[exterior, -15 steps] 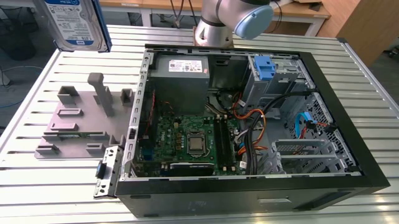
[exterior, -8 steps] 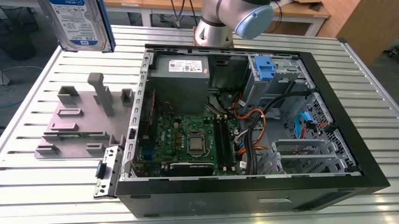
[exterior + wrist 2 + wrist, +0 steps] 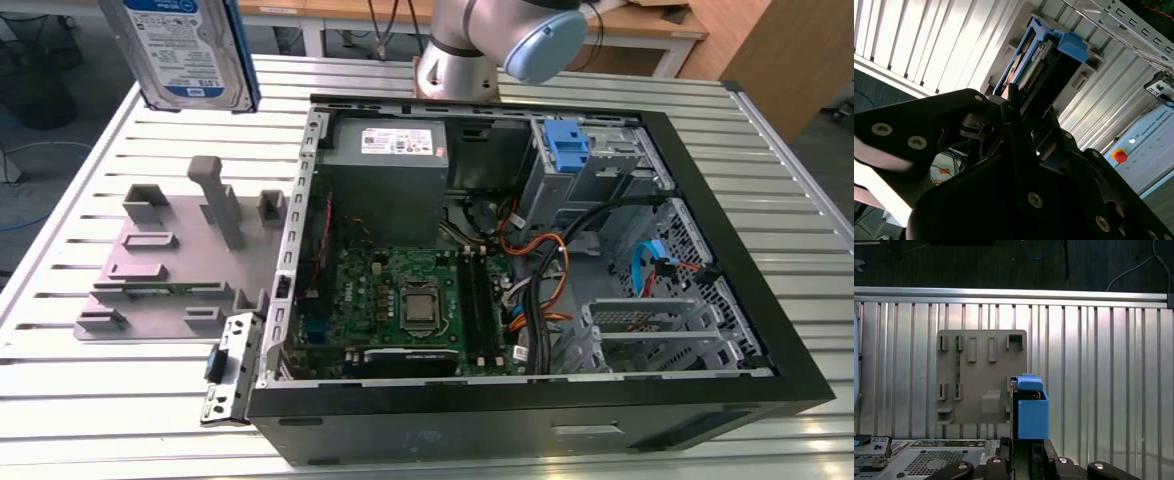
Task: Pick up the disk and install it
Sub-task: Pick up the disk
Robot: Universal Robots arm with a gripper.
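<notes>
One flat metal disk [image 3: 180, 50], jaws clamped

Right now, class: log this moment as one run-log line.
end effector: shut on the disk | the disk: aloft over grey fixture edge | computer case: open, disk not installed

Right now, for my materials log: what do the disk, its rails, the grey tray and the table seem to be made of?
The disk: likely metal, under a glossy printed label. Its rails: blue plastic, judging by the even moulded colour. The grey tray: matte plastic, perhaps printed, though the look leaves that open. The table: ribbed aluminium, judging by its bright sheen.
</notes>
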